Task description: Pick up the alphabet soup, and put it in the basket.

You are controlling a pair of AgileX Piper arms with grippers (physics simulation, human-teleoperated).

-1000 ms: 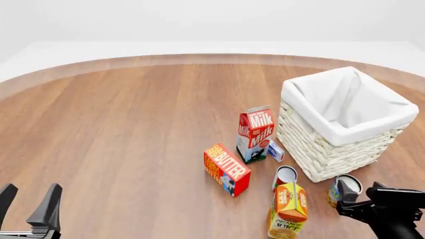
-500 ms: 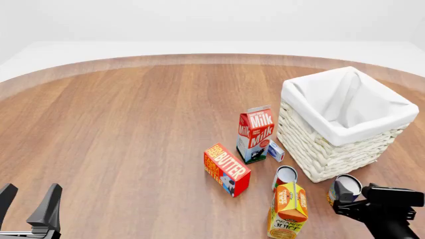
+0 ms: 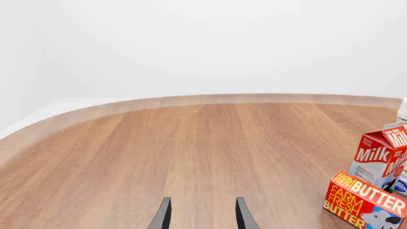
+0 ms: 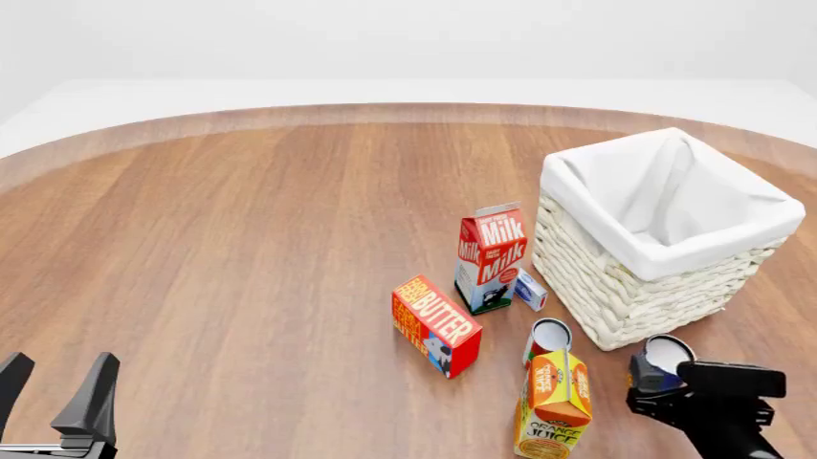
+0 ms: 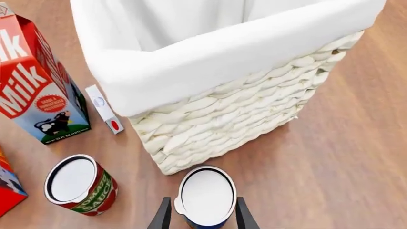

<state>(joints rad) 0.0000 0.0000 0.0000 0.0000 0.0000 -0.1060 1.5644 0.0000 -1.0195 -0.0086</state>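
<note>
Lettering reads clearly on the cartons: "Milk" in white on the red milk carton (image 4: 491,256), "FARM FRESH BUTTER" on the orange-red butter box (image 4: 435,324), "ORANGE JUICE" on the juice carton (image 4: 552,404), and "TOMATO SAUCE" on the green band of the second can (image 5: 79,184).

The alphabet soup (image 5: 205,197) shows only its white flat top and a strip of dark blue side; no writing can be made out. It stands upright between the two fingertips of the right gripper (image 5: 201,215), whose fingers are spread either side of the can; whether they touch it cannot be told.

Just ahead of that gripper rises the woven wall of the basket (image 5: 237,119), near the can but apart from it. The tomato can stands beside the soup, with bare wood between.

The right arm reaches in low from the near table edge. The left gripper (image 3: 201,213) hangs with fingers parted over open wood, far from everything.
</note>
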